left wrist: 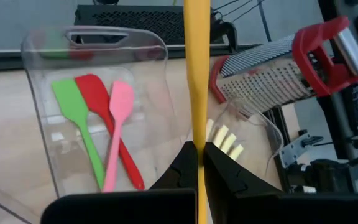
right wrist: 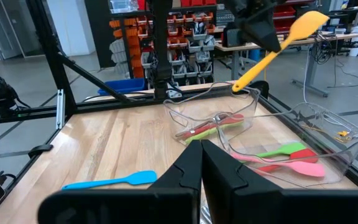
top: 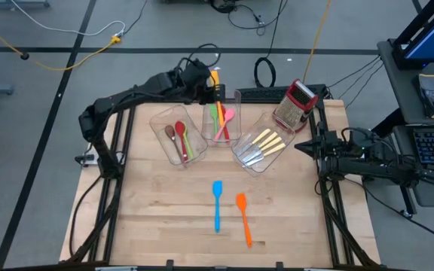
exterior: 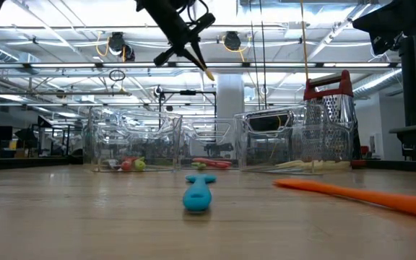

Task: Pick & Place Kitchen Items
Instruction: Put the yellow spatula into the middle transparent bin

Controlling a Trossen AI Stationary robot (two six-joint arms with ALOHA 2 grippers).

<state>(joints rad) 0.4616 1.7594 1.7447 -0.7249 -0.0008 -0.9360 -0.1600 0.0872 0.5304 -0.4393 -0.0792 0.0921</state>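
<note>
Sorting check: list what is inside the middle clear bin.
The middle bin holds three spatulas: green, red and pink, overlapping. The left gripper holds a yellow spatula above it, not inside. Anything beneath the overlapping handles is hidden.

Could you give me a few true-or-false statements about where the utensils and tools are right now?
1. The left tool is shut on the yellow spatula. True.
2. The blue spatula lies in a bin. False: it lies on the bare table, beside the orange spatula.
3. The middle bin holds green, red and pink spatulas. True.
4. The right tool grips the box grater. False: it is shut, empty, at the table's right edge.
</note>
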